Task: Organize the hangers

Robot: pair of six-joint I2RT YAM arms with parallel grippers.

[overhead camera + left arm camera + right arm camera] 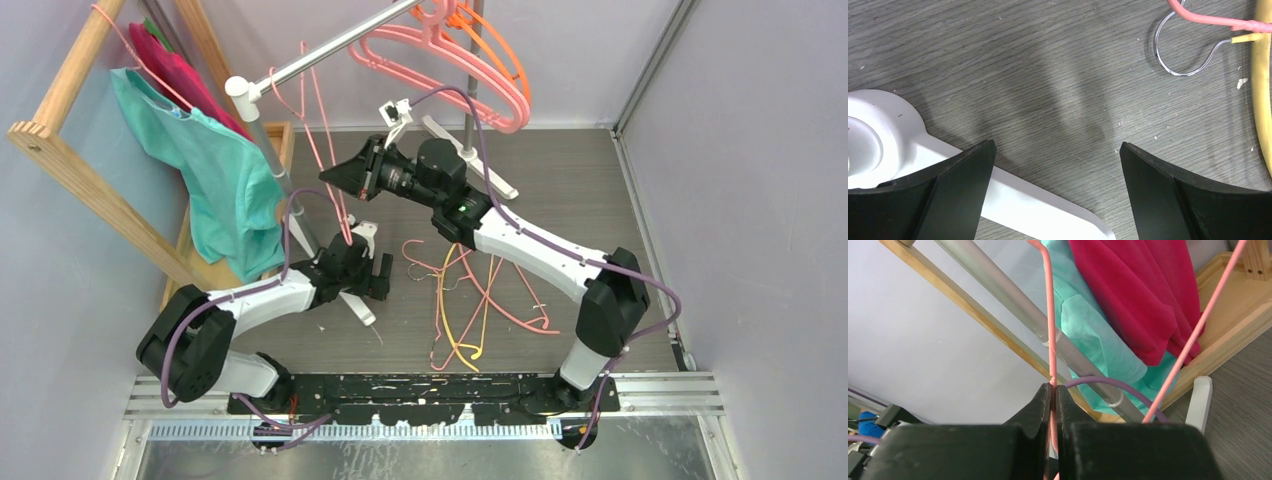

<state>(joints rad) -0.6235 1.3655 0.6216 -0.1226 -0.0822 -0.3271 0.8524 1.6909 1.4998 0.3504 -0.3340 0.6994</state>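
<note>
My right gripper [328, 175] is shut on a thin pink hanger [311, 130] that hangs on the metal rail [320, 55]. In the right wrist view the wire [1050, 315] runs straight up from between the closed jaws [1053, 390]. Thick pink and orange hangers [450, 60] hang on the rail's far end. Thin pink, orange and yellow hangers [470, 290] lie in a pile on the floor. My left gripper [388, 277] is open and empty, low over the floor left of the pile. Its wrist view [1058, 150] shows a yellow hanger [1263, 100] and a pink one [1208, 20].
A thin pink hanger with teal [225, 180] and magenta [185, 75] garments hangs on the wooden frame [75, 160] at left. The rack's white foot [1048, 210] lies under my left jaws. Its pole [275, 170] stands between the arms. Grey walls close in left, right and behind.
</note>
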